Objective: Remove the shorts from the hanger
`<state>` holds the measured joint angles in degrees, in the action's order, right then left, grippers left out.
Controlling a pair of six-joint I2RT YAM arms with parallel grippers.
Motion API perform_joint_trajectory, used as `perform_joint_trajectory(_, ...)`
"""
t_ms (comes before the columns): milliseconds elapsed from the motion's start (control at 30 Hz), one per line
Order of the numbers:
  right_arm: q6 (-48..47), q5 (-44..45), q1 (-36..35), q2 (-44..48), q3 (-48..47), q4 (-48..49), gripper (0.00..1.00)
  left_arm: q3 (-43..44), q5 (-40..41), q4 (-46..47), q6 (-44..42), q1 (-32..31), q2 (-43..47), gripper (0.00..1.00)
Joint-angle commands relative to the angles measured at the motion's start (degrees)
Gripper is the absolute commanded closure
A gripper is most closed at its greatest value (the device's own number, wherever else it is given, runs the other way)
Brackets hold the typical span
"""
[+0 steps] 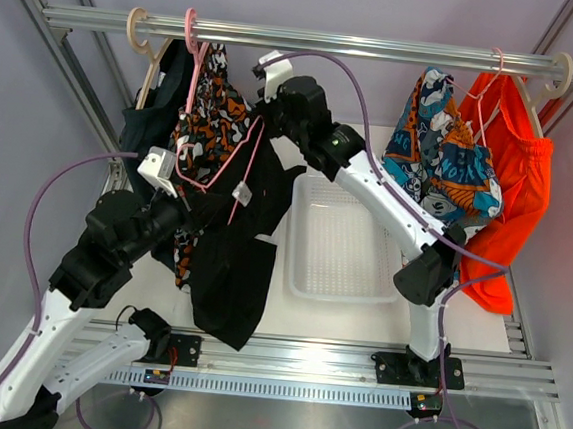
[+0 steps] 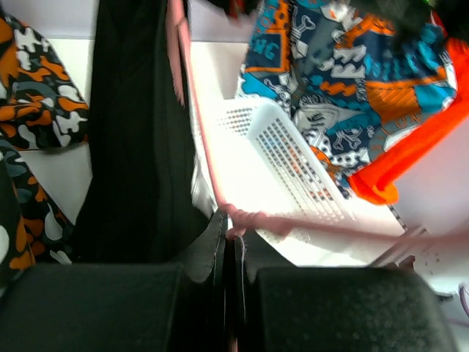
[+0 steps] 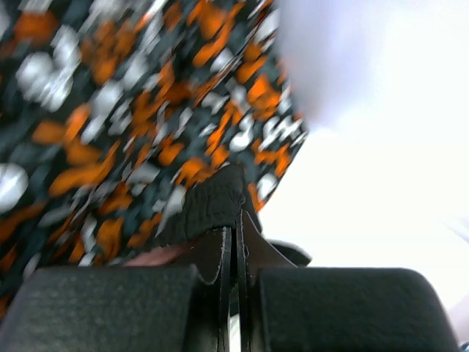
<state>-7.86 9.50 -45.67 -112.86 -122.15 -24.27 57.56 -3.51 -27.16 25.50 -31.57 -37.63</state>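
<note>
A pink hanger (image 1: pixel 194 58) hangs from the rail and carries the camouflage shorts (image 1: pixel 211 108); the black shorts (image 1: pixel 232 260) hang low, by a second pink hanger that is off the rail. The dark navy shorts (image 1: pixel 155 113) hang on a beige hanger at far left. My left gripper (image 1: pixel 190 198) is shut on the second pink hanger's twisted neck (image 2: pixel 236 218), beside the black shorts (image 2: pixel 139 147). My right gripper (image 1: pixel 262 130) is shut on a black ribbed waistband (image 3: pixel 212 205) at the edge of the camouflage print (image 3: pixel 110 110). I cannot tell which pair the band belongs to.
A white mesh basket (image 1: pixel 336 279) lies on the table under the rail, and also shows in the left wrist view (image 2: pixel 293 169). Blue patterned shorts (image 1: pixel 442 153) and bright orange shorts (image 1: pixel 514 194) hang at the right. Metal frame posts stand at both sides.
</note>
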Motion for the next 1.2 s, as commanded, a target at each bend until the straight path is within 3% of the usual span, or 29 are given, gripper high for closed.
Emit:
perform_joint_trajectory(0, -3.6, 4.1, 3.7, -4.0, -7.6, 4.8, 1.0, -0.7, -6.3, -1.0, -2.2, -0.2, 2.7, 1.0)
perform_joint_trajectory(200, -1.6, -1.9, 5.9, -6.4, -9.8, 2.1, 1.0, -1.0, -6.0, -2.8, -2.6, -0.2, 6.2, 1.0)
perform_joint_trajectory(333, 0.1, -27.9, 7.4, -2.0, -1.6, -1.5, 1.0, -0.8, -0.7, 0.1, -1.7, -0.2, 7.0, 1.0)
perform_joint_trajectory(467, 3.5, -42.3, 7.4, 3.3, 9.0, 2.0, 1.0, -3.7, 5.5, 10.6, 1.0, -0.2, 8.3, 1.0)
perform_joint_trajectory(600, 7.4, -45.5, 6.9, 6.7, 15.0, 6.1, 1.0, -6.1, 9.5, 21.8, 2.8, -0.2, 7.3, 1.0)
perform_joint_trajectory(767, 3.9, -43.4, 4.1, 6.9, 16.0, 1.6, 1.0, -2.6, 10.7, 25.0, 0.7, -0.2, 0.1, 1.0)
perform_joint_trajectory(967, 1.5, -41.5, 3.3, 8.1, 17.3, 1.1, 1.0, 4.9, 11.8, 18.3, -5.6, -0.2, -2.6, 1.0)
perform_joint_trajectory(1167, -4.0, -47.9, 2.7, 7.8, 19.4, -4.1, 1.0, 9.9, 7.2, 5.9, -8.4, -0.2, -2.4, 1.0)
